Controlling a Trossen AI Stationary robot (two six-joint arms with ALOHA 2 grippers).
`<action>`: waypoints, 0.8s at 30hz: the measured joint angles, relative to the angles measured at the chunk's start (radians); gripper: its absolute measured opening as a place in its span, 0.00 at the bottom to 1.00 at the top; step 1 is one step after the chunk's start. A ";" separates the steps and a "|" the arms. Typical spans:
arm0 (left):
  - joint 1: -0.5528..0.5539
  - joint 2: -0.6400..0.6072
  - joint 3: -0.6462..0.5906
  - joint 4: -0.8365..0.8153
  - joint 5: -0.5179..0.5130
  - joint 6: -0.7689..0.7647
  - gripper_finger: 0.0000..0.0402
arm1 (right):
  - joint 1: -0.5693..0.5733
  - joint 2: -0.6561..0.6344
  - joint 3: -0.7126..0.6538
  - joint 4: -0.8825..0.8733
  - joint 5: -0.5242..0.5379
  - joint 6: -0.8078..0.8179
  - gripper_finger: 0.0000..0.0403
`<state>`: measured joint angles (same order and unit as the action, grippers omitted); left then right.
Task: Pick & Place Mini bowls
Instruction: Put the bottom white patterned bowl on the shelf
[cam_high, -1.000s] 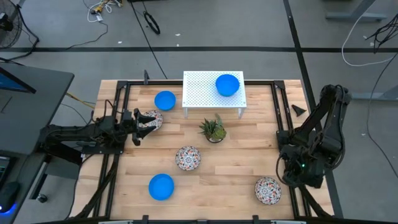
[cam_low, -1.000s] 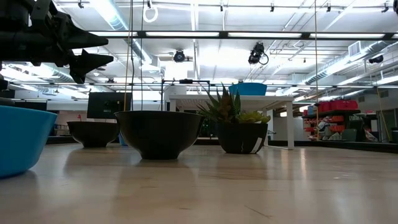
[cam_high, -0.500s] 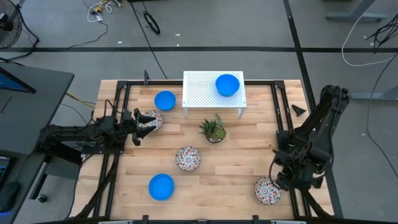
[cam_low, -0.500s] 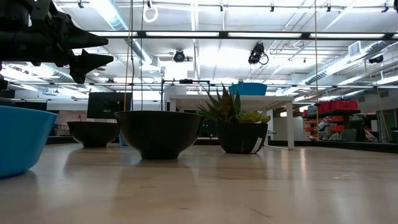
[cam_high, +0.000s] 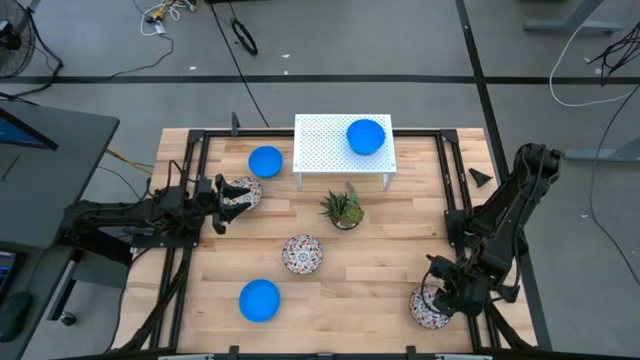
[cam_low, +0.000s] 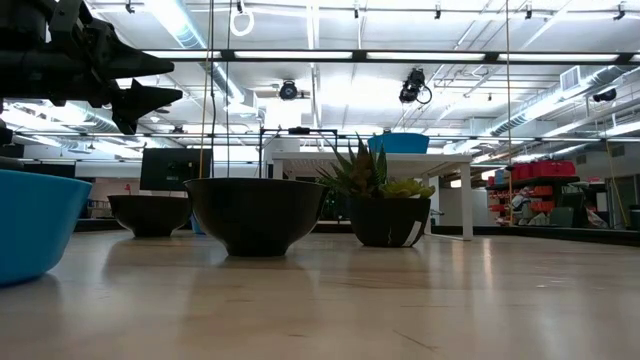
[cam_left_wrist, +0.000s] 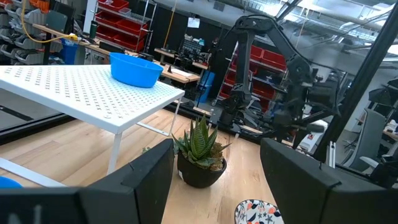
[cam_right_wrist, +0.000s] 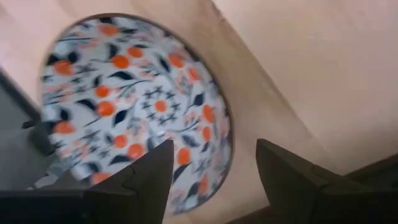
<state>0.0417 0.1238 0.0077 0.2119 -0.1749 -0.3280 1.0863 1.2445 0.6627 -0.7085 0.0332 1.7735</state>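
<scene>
Three blue bowls (cam_high: 259, 300) (one on rack), three floral bowls (cam_high: 302, 253), apparently all upright.

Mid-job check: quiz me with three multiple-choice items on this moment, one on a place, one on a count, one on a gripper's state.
1. Where is the right gripper?
A. over the white rack
B. above the floral bowl at the table's near right corner
C. beside the plant

2. How many plain blue bowls show in the high view?
A. one
B. three
C. five

3. The right gripper's fingers are:
A. open
B. shut on a blue bowl
C. shut on the plant

Answers:
1 B, it hangs over the floral bowl.
2 B, one on the rack, two on the table.
3 A, fingers stand apart around nothing.
</scene>
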 joint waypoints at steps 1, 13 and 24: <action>0.000 0.000 0.000 0.000 0.000 0.000 0.61 | 0.000 0.009 -0.009 0.010 0.000 -0.001 0.57; 0.000 0.000 0.000 0.000 0.000 0.000 0.61 | 0.000 0.021 -0.031 0.048 0.000 -0.009 0.51; 0.000 0.000 0.000 0.000 0.000 0.000 0.61 | 0.000 0.021 -0.031 0.048 -0.018 -0.028 0.16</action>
<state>0.0416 0.1240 0.0076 0.2119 -0.1747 -0.3283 1.0859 1.2652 0.6319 -0.6605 0.0151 1.7452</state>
